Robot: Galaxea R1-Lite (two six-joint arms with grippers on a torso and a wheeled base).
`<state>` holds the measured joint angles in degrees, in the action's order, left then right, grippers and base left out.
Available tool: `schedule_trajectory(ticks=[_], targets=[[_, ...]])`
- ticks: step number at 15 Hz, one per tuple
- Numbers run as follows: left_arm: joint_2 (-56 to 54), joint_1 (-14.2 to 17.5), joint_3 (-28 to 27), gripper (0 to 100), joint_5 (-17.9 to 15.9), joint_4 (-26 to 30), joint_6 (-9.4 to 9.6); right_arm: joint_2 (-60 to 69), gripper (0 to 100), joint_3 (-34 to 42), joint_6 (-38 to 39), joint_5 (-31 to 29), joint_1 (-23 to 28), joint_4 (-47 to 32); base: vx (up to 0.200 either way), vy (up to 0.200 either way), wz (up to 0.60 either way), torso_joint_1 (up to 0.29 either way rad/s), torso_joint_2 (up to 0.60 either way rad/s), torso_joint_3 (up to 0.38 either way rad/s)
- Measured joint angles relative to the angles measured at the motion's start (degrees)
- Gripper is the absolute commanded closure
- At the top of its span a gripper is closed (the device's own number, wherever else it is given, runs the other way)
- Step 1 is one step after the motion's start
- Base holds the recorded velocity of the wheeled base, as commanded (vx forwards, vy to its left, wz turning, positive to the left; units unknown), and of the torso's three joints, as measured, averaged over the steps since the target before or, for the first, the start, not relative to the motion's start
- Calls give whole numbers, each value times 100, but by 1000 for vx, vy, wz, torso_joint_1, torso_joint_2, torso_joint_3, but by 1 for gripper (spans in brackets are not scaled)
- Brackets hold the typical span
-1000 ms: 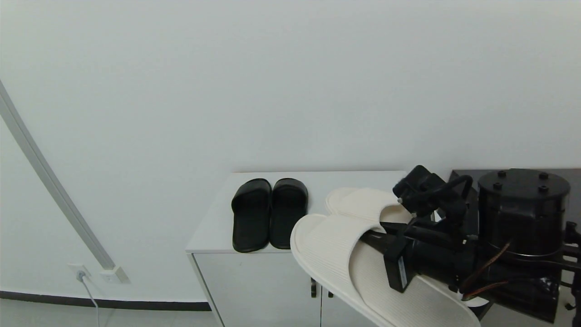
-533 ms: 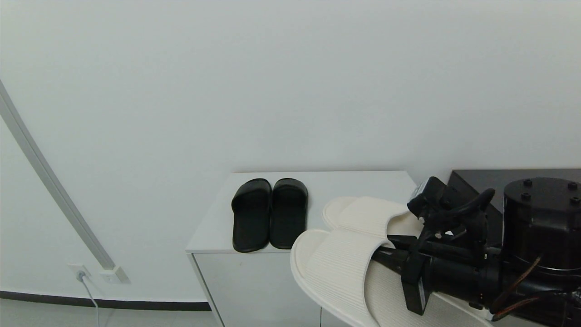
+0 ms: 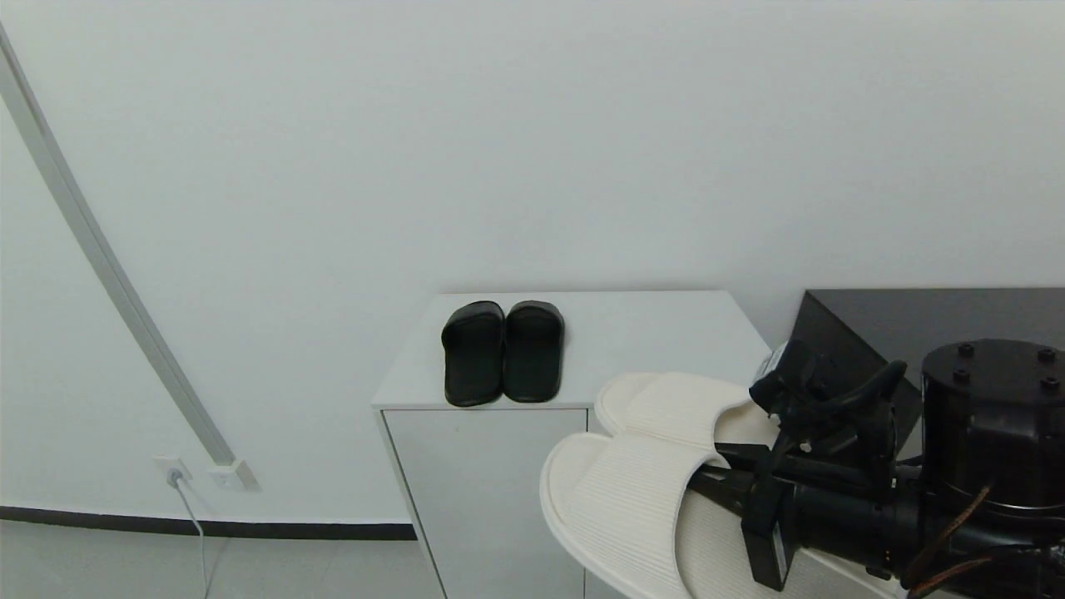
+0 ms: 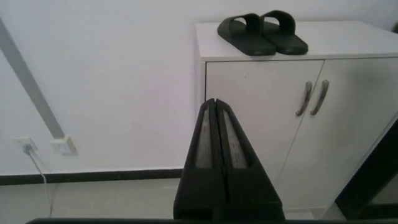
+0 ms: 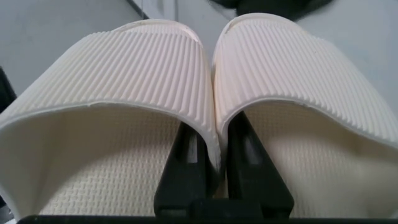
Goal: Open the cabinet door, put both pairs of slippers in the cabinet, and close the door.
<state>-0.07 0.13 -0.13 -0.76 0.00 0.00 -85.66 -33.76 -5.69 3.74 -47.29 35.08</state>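
While right hand (image 5: pixel 214 149) clamps white slippers (image 3: pixel 632 499) | black slippers (image 3: pixel 503 353) atop cabinet (image 3: pixel 649 333)

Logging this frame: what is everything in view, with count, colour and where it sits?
cabinet: one, white, against the wall, both doors shut
door handles: two, grey metal, side by side where the doors meet
black slippers: one pair, black, side by side on the cabinet top near its front edge
white slippers: one pair, cream-white, held in the air, nearer the robot than the cabinet
dark unit: one, black, beside the cabinet on its right
wall trunking: one, grey, slanting down the wall left of the cabinet
socket: one, white, low on the wall, with a plug and cable in it
left gripper: one, black, shut and empty, facing the cabinet front
right gripper: one, black, a finger inside each white slipper, clamping their adjoining sides
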Motion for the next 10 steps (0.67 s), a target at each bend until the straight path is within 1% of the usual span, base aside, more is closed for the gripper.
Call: schedule_trajectory(ticks=[2,4,5,7,10], targets=[[0,0,0,100,10,0,-22,-78,100,22,9,200,35,17,0,0,0,0,0,0],[0,0,2,100,5,0,-22,-140,100,60,-16,257,148,2,0,0,0,0,0,0],[0,0,2,100,5,0,-22,-151,100,99,-98,271,173,13,0,0,0,0,0,0],[0,2,2,100,0,0,-22,-177,100,162,-670,306,324,126,0,0,0,0,0,0],[0,5,2,100,0,0,-22,-262,100,308,-812,482,440,506,0,0,0,0,0,0]])
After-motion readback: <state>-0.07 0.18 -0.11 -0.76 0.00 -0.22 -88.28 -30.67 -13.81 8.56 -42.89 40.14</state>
